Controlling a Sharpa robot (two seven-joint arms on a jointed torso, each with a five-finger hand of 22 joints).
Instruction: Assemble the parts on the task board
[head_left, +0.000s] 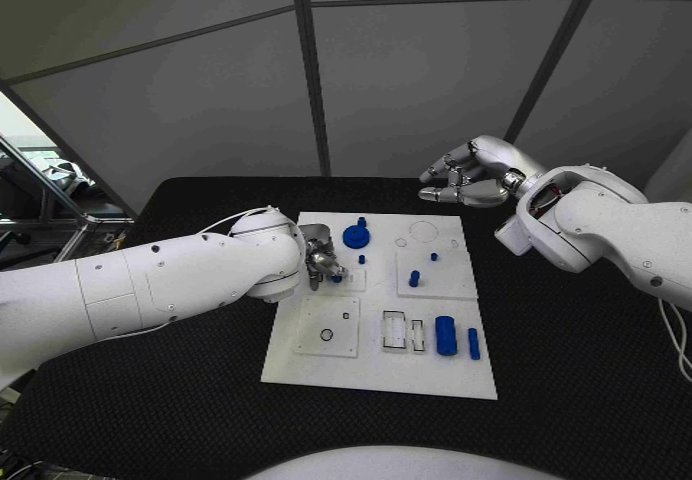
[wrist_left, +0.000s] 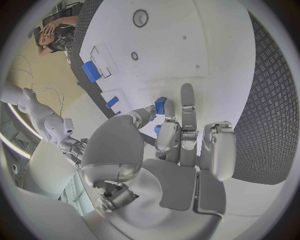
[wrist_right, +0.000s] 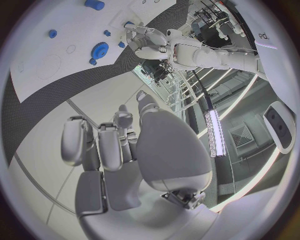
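The left hand (head_left: 320, 264) is low over the white plate task board (head_left: 378, 375), at about nine o'clock from the board's centre, and its fingertips (wrist_left: 164, 111) pinch a small blue plastic part (wrist_left: 160, 105); the wrist view shows that piece caught between the thumb and a finger just above the white surface. What sort of seat lies under it I cannot tell. The right hand (head_left: 469, 176) hovers well off the board at about one o'clock, fingers curled in on nothing.

Outward from the left hand, a blue round toothed disc (head_left: 356, 237) stands at twelve o'clock, small blue pegs (head_left: 414, 278) stand near the centre, and at five o'clock a stubby blue cylinder (head_left: 446, 336) lies just beside a thin blue bar (head_left: 473, 343), next to rectangular recesses (head_left: 394, 330).

The parts look like rigid moulded plastic: light, stiff, smooth, so likely slippery between metal fingertips. I'd judge a pinch across opposite flat or curved flanks safest, held short so the piece cannot twist. The cylinder may roll if nudged
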